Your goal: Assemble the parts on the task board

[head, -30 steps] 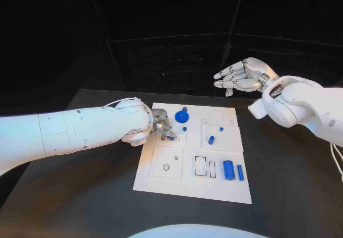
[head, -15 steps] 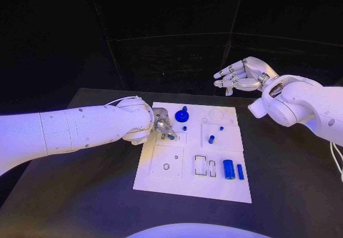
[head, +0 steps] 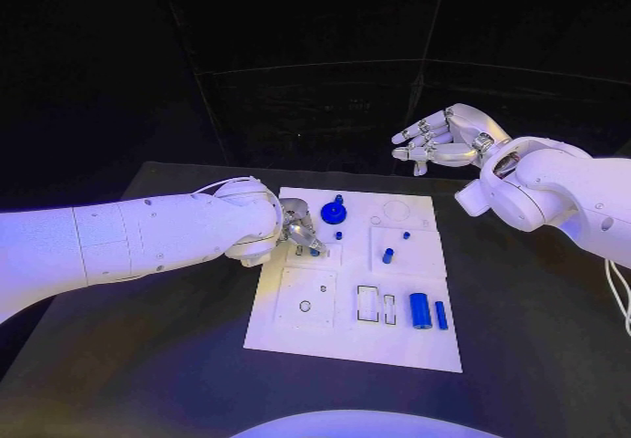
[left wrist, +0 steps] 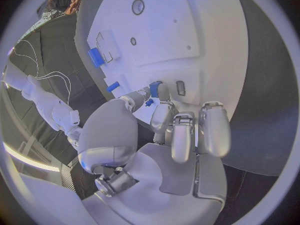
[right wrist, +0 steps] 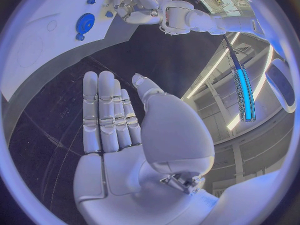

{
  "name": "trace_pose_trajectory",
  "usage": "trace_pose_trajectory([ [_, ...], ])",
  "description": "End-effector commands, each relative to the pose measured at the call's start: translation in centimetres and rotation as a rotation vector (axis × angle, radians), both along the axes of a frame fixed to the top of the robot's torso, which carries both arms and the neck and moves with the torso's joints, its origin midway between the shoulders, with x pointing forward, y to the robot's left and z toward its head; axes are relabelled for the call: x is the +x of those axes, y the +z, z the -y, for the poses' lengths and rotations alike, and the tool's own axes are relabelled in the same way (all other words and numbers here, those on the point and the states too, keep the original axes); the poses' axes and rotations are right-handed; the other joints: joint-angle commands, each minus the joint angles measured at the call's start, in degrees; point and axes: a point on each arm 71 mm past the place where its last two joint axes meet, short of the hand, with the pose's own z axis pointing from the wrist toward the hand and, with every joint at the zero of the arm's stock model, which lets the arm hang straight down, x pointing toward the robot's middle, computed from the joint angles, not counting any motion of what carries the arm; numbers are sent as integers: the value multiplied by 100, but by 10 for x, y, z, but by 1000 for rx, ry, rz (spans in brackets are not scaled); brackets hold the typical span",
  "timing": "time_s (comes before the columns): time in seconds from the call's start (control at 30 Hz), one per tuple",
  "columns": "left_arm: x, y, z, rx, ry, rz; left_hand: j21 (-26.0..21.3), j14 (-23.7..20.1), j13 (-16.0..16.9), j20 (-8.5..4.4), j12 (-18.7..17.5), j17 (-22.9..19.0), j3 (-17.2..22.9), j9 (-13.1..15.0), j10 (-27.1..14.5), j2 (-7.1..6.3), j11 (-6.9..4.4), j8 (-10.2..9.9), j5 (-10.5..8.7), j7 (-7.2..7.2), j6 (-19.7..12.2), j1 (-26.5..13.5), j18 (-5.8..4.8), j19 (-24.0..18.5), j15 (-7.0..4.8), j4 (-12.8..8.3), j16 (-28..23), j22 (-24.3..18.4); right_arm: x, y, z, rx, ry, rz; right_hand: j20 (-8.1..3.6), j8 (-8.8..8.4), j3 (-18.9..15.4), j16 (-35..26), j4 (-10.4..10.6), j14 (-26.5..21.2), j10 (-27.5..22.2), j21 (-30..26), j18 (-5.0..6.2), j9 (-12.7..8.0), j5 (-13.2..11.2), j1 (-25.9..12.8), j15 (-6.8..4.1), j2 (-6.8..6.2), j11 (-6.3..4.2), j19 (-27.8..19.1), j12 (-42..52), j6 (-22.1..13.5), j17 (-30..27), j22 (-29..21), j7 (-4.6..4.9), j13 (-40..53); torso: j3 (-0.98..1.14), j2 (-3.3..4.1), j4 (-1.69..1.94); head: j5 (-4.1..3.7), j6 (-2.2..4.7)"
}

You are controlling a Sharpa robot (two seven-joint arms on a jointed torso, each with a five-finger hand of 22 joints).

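The left hand [head: 297, 234] is low over the upper left part of the task board [head: 336, 342], its fingers curled in, with a small blue part [left wrist: 154, 88] pinched at its fingertips [left wrist: 162, 92], close over the board's surface beside a small rectangular slot. Out from it on the board, a round blue disc with a knob [head: 334, 213] sits near the far edge, a short blue peg [head: 338, 235] just beside the hand, and two more pegs [head: 388, 256] stand in a raised square toward the right. Nearer the robot lie a blue cylinder [head: 419, 310] and a thin blue bar [head: 440, 316], side by side next to two rectangular cut-outs. The board lies in the middle of the black counter [head: 158, 365]. The right hand [head: 443, 138] is raised above the counter's far right corner, well apart from the board, fingers close together and holding nothing.
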Motion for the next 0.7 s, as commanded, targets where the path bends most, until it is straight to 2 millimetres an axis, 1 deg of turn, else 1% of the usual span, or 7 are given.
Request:
trace_pose_trajectory([
  [0.03, 0, 0, 1, -4, 3, -10, 20, 595, 16, -5, 29, 1509, -97, -10, 56, 21, -5, 18, -21, 43, 6, -75, -118, 47, -53, 27, 18, 17, 0, 1, -1, -2, 9, 2, -7, 25, 28, -26, 3, 30, -37, -31, 22, 4, 31, 56, 13, 24, -5, -18, 6, -37, -6, 9, -15, -9, 0, 2, 0, 1, 3],
  [0.1, 0, 0, 1, -4, 5, -9, 21, 595, 24, -6, 36, 1509, -140, -13, 60, 30, -5, 18, -20, 42, 15, -89, -119, 49, -54, 49, 18, 22, 0, 1, -1, -2, 8, 2, -7, 25, 28, -26, 3, 30, -37, -31, 22, 4, 31, 56, 13, 24, -5, -18, 6, -37, -6, 9, -15, -9, 3, 3, -1, 2, 3],
  [0.43, 1, 0, 1, -6, 11, -4, 23, 595, 60, -9, 69, 1509, -471, -29, 80, 68, -7, 12, -19, 39, 59, -173, -122, 56, -55, 191, 18, 40, 0, 1, -1, -2, 8, 2, -7, 25, 28, -26, 4, 30, -38, -31, 22, 4, 31, 55, 13, 23, -3, -18, 6, -38, -8, 9, -14, -10, -5, -1, 6, -4, -4],
  [0.57, 1, 0, 1, -5, 12, -5, 24, 595, 69, -9, 76, 1509, -528, -32, 84, 87, -7, 10, -18, 38, 66, -179, -123, 58, -54, 218, 18, 45, 0, 1, -2, -2, 9, 2, -6, 25, 26, -26, 12, 29, -39, -32, 21, 3, 30, 45, 16, 23, 1, -18, 5, -39, -12, 10, -11, -13, -3, -2, 2, -5, -4],
  [0.7, 2, 0, 1, -2, 12, -7, 27, 595, 87, -9, 92, 1509, -674, -37, 93, 108, -7, 10, -21, 39, 84, -205, -125, 62, -54, 273, 18, 56, 0, 1, -2, -2, 9, 2, -6, 25, 26, -26, 12, 29, -39, -32, 21, 3, 30, 45, 16, 23, 1, -18, 5, -39, -12, 10, -11, -13, -2, -2, 1, -4, -6],
])
